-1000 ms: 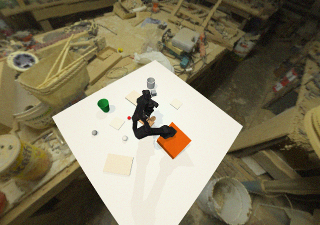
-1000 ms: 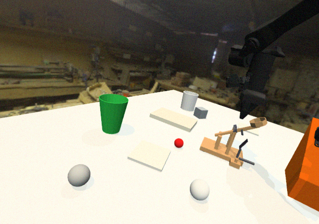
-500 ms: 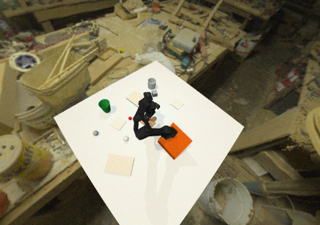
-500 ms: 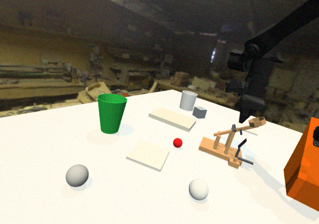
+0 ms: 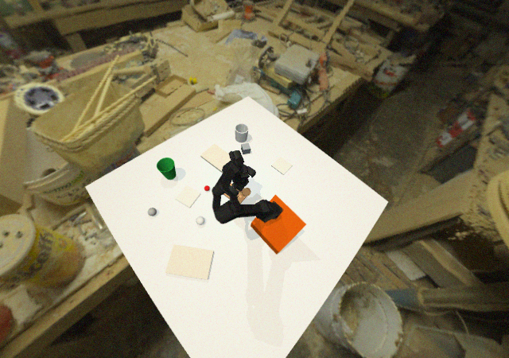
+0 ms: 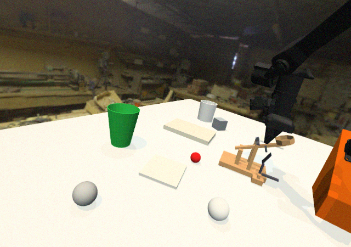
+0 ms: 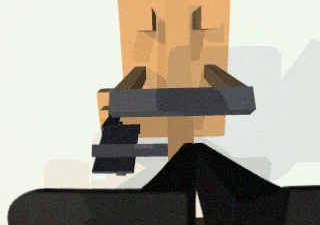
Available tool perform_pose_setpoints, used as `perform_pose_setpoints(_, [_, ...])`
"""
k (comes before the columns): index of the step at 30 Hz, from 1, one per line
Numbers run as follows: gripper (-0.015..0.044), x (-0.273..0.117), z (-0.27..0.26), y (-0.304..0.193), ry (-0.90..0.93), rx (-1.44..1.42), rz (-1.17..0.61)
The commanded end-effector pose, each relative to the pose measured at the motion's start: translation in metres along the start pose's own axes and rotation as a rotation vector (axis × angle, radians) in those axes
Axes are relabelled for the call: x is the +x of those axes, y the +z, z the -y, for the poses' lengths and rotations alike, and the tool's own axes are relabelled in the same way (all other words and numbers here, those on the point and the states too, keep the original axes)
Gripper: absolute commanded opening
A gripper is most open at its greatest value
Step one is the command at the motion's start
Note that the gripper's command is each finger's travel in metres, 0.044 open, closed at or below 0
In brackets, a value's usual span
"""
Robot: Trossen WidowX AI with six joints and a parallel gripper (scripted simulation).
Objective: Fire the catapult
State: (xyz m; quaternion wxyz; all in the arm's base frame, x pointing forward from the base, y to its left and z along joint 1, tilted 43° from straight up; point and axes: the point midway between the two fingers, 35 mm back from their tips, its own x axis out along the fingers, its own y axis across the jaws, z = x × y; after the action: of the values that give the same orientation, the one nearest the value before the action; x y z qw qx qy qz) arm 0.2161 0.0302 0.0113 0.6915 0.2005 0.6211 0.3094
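Note:
The wooden catapult (image 5: 246,191) (image 6: 238,164) (image 7: 175,60) stands under the arm, its throwing arm nearly level. Its spoon (image 6: 285,140) looks empty in the exterior view. My gripper (image 6: 266,142) (image 7: 193,152) is shut with nothing between its fingers. The fingertips point down at the throwing arm, between the crossbar and the spoon, and appear to touch its top. The small red ball (image 5: 207,188) (image 6: 195,157) lies on the table beside the catapult. The white mug (image 5: 241,133) (image 6: 207,112) stands upright at the back, looking light grey. The spoon is hidden in the wrist view.
A grey cube (image 5: 246,149) (image 6: 219,123) sits by the mug. A green cup (image 5: 166,168) (image 6: 122,128), a grey ball (image 5: 152,212) (image 6: 85,193), a white ball (image 5: 200,220) (image 6: 218,208) and several flat cream tiles lie around. An orange block (image 5: 287,227) (image 6: 334,198) is beside the catapult.

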Motion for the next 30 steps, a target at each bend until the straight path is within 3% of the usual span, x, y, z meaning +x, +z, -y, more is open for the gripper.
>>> perform_pose_setpoints(1, [0.0, 0.007, -0.002, -0.005, 0.006, 0.004, -0.003])
perform_pose_setpoints(30, [0.0, 0.047, -0.003, -0.019, 0.006, 0.005, -0.003])
